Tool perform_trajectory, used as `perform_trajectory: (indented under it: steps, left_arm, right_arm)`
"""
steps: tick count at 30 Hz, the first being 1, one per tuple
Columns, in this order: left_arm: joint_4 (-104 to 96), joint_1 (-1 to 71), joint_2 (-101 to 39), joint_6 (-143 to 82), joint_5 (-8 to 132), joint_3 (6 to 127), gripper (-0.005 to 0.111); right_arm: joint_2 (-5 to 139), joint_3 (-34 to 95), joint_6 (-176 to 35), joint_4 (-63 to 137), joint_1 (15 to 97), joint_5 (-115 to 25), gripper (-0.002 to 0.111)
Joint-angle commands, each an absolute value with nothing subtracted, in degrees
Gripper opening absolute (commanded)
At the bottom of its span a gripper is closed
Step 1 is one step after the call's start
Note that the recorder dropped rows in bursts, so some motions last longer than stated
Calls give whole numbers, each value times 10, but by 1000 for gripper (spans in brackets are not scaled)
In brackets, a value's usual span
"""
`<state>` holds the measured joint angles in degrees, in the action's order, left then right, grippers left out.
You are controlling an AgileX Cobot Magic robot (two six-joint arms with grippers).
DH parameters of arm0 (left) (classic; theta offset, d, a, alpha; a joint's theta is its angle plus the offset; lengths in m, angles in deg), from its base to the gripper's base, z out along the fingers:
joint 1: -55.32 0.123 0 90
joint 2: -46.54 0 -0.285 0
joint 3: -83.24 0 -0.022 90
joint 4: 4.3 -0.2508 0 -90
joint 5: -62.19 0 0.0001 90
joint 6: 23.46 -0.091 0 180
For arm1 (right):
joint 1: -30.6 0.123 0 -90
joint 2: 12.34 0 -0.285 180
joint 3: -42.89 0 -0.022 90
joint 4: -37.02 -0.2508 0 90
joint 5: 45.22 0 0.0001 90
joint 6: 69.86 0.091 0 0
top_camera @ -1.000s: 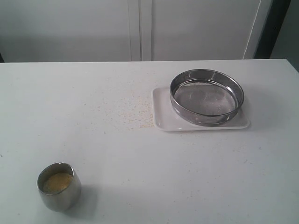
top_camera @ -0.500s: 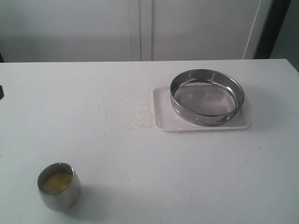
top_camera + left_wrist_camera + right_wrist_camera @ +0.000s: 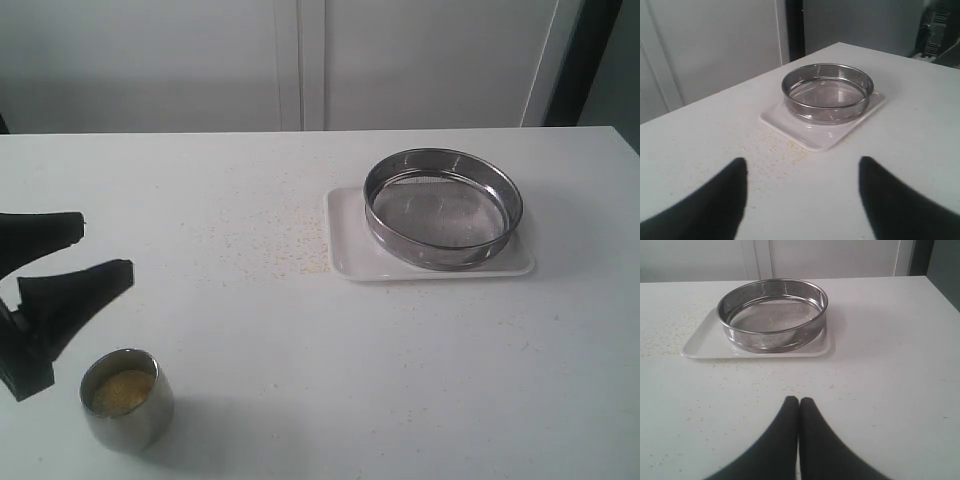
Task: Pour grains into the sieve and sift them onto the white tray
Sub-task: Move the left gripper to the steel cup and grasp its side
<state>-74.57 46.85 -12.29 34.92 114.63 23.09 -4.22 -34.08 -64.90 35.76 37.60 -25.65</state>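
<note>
The steel sieve (image 3: 443,208) rests on the white tray (image 3: 350,255) at the right of the table; its mesh looks bare. Both show in the left wrist view, sieve (image 3: 827,92) on tray (image 3: 812,140), and in the right wrist view, sieve (image 3: 772,314) on tray (image 3: 700,347). A small steel cup (image 3: 127,400) at the front left holds golden grains (image 3: 123,390). My left gripper (image 3: 100,248) hangs open just above and left of the cup, nothing between its fingers. My right gripper (image 3: 799,400) is shut and empty, out of the exterior view.
Spilled grains (image 3: 290,245) speckle the white table left of the tray, also seen as specks (image 3: 775,155) in the left wrist view. A white cabinet wall (image 3: 300,60) stands behind the table's far edge.
My left gripper has come in from the left edge of the exterior view and now hangs open by the cup. The cup, sieve and tray have not moved.
</note>
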Motion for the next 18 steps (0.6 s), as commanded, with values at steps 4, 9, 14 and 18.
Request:
perform_trajectory:
  steps: [4, 9, 14, 18]
  left_arm:
    - [-767, 466, -193, 364, 1166, 227, 89]
    - [-748, 466, -234, 328, 1163, 202, 89]
    - [-705, 466, -268, 269, 1154, 158, 89]
    - [-663, 466, -299, 226, 1175, 158, 89]
  right_arm:
    - [-46, -343, -648, 360, 374, -260, 0]
    - [-46, -343, -648, 360, 374, -260, 0]
    - [-46, -343, -648, 360, 374, -260, 0]
    - [-46, -343, -648, 360, 374, -259, 0]
